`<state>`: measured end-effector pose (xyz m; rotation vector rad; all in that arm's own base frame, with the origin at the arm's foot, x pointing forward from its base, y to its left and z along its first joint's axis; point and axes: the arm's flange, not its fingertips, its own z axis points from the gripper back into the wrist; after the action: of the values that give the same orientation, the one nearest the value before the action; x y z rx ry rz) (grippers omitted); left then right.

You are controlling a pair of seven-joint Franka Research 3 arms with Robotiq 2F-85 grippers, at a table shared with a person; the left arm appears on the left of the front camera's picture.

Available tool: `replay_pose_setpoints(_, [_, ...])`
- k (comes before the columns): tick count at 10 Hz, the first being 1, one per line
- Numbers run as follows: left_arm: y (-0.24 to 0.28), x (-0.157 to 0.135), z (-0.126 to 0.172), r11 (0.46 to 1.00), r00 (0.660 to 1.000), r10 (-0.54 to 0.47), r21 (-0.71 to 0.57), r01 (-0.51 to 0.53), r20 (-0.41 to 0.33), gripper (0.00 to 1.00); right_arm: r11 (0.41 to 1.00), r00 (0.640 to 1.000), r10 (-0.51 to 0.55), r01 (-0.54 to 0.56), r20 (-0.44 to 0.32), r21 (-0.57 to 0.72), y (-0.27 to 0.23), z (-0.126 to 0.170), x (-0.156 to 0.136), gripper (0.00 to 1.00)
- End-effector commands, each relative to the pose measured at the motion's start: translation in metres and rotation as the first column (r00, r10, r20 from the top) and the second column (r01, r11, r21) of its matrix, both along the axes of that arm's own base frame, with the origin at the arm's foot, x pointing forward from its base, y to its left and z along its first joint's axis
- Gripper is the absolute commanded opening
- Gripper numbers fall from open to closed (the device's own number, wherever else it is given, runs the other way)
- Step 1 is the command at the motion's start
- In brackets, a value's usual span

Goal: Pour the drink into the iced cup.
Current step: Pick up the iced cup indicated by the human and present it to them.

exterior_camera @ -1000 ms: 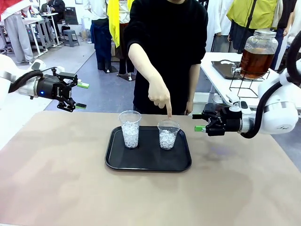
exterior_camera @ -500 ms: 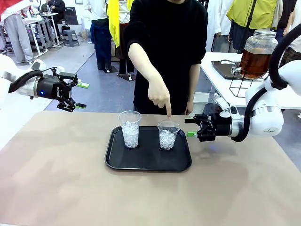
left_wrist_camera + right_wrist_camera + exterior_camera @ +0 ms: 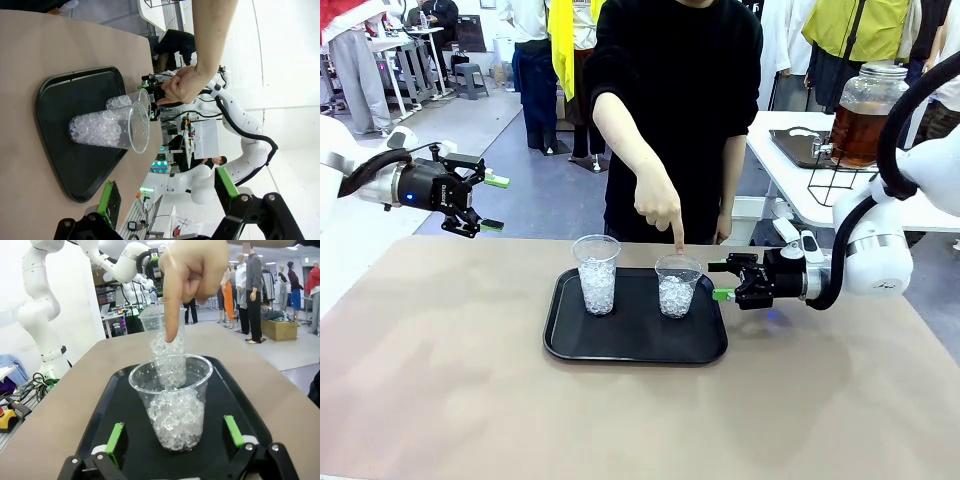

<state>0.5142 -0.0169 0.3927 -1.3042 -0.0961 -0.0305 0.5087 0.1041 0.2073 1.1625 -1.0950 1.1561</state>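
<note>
Iced cup [image 3: 677,287], short, clear and half full of crushed ice, stands on the right of the black tray [image 3: 620,350] beside a taller cup [image 3: 597,275], with the person's hand [image 3: 660,208] pointing at its rim; the right gripper [image 3: 718,280], fingers spread, has slid in to just beside it since a second ago, while the left gripper [image 3: 496,203] stays raised far left, also spread. The left wrist view has it behind the taller cup, under the finger. The right wrist view frames it between the parted green pads [image 3: 116,436].
</note>
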Motion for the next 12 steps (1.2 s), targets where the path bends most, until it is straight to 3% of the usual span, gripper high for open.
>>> replay_pose_setpoints(1, [0.0, 0.0, 0.001, 1.0, 1.0, 0.001, 0.0, -0.001, 0.002, 1.0, 1.0, 1.0, 0.012, -0.012, 0.009, 0.014, 0.012, -0.005, 0.006, 1.0])
replay_pose_setpoints(12, [0.0, 0.0, 0.001, 1.0, 1.0, 0.001, 0.0, -0.001, 0.002, 1.0, 0.999, 0.999, 0.019, -0.017, -0.04, 0.046, 0.041, -0.016, 0.016, 1.0])
